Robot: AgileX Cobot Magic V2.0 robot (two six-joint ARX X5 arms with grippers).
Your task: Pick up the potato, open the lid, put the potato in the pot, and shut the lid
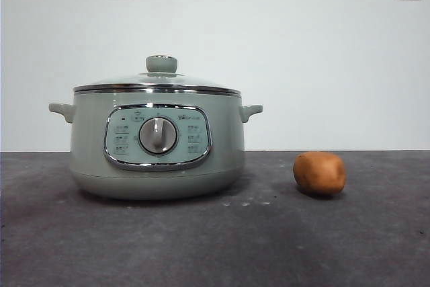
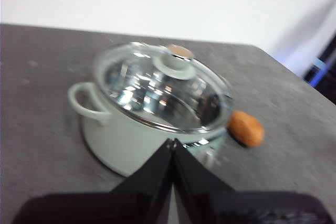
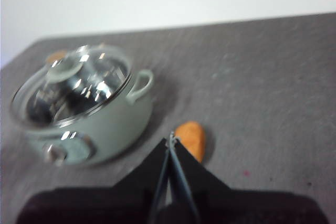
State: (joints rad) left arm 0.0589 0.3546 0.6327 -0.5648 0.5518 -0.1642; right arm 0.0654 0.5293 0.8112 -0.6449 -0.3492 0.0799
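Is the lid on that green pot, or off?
On: the lid sits flat on the pot, chrome rim against its top edge.

Even, soft light is filling the front view, which is coming through sharp, and the white wall is reading bright. The pot [image 1: 156, 140] is casting a faint shadow on the dark desk [image 1: 215, 247] around its base, and the potato [image 1: 320, 173] is laying a small dark one just under itself. The chrome rim of the lid [image 1: 158, 85] is catching thin highlights.

Both wrist views are looking soft and smeared, as with motion blur. In the left wrist view the glass lid [image 2: 160, 90] is flaring with white glare, and a bluish cast is tinting the wall's far corner. In the right wrist view the lid [image 3: 73, 85] is glinting in blurred patches, and the potato [image 3: 191, 139] is showing fuzzy edges.
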